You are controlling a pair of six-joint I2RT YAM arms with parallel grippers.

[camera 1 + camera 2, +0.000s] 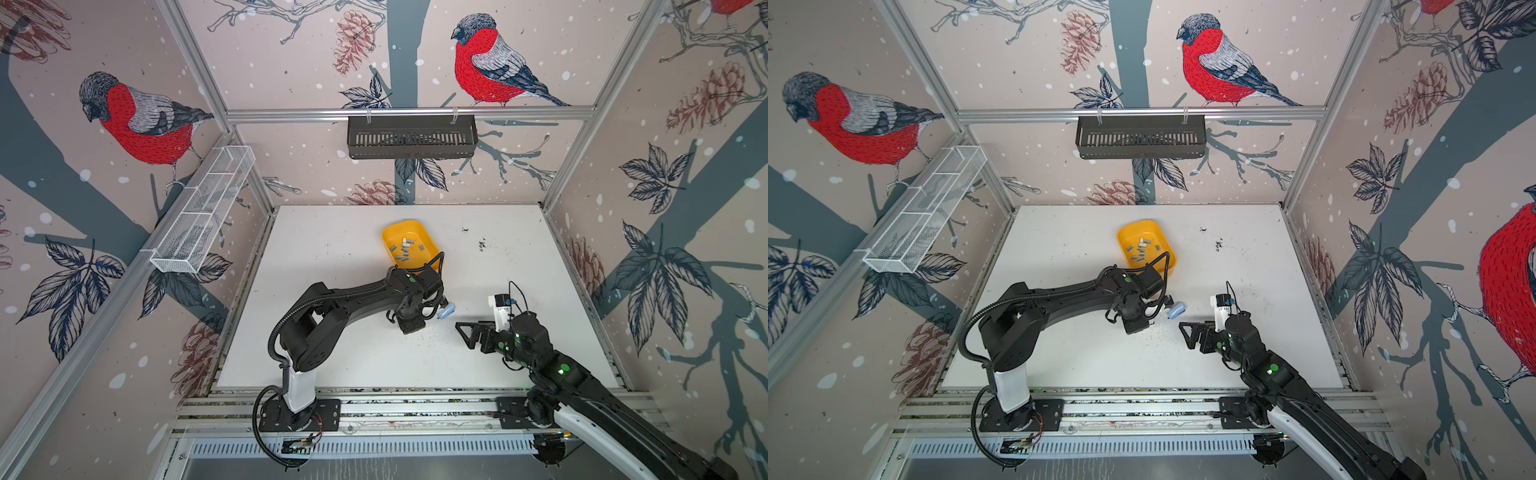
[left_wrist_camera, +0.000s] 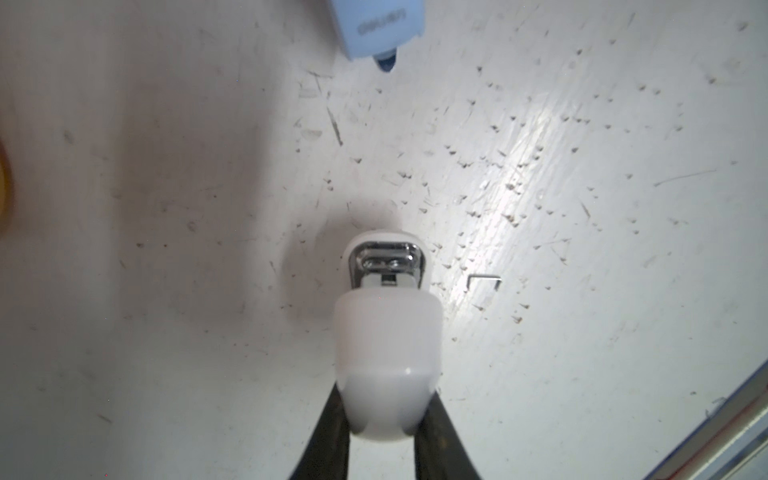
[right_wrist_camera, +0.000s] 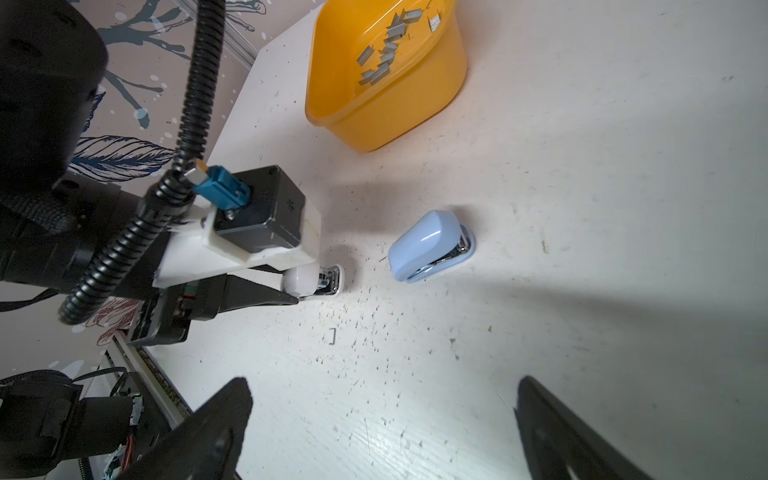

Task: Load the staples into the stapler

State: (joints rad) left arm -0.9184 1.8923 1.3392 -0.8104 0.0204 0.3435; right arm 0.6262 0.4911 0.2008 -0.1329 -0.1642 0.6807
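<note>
My left gripper [image 2: 384,409] is shut on a small white stapler [image 2: 386,332], held low over the table with its metal nose [image 3: 330,280] pointing away from the wrist. In both top views the left wrist hides that stapler. A light blue stapler [image 1: 446,311] [image 3: 430,245] stands upright just beyond it, untouched. The staples [image 1: 403,251] [image 3: 384,54] are several grey strips inside a yellow tub [image 1: 388,232] further back. My right gripper [image 1: 467,332] [image 3: 382,415] hovers open and empty in front of the blue stapler.
One loose bent staple [image 2: 484,280] [image 3: 331,336] lies on the scratched white table [image 1: 332,353] near the white stapler. A black basket [image 1: 411,137] hangs on the back wall and a white wire basket [image 1: 203,212] on the left wall.
</note>
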